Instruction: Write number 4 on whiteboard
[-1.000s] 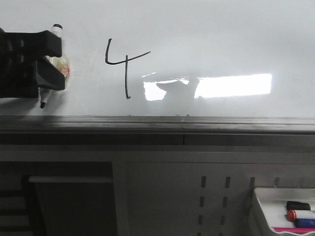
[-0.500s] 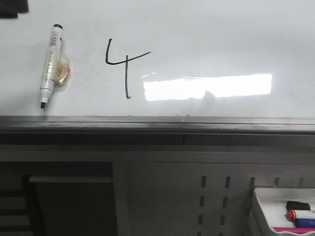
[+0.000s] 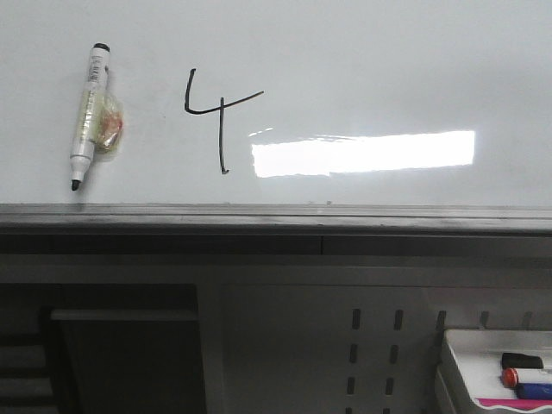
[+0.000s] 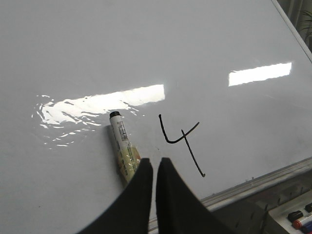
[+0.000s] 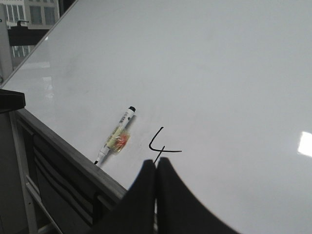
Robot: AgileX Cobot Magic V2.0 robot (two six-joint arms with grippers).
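Left claw point(image 4: 155, 168) and right claw point(image 5: 156, 170) pressed together, raised off whiteboard point(image 3: 362, 60); marker point(image 3: 89, 112) left beside number 4 point(image 3: 217, 116).

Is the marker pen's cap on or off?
Off. The marker lies on the whiteboard beside the number 4 with its dark tip bare; no cap shows.

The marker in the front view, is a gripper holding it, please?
No, the marker lies alone on the whiteboard, left of the 4, no gripper touching it.
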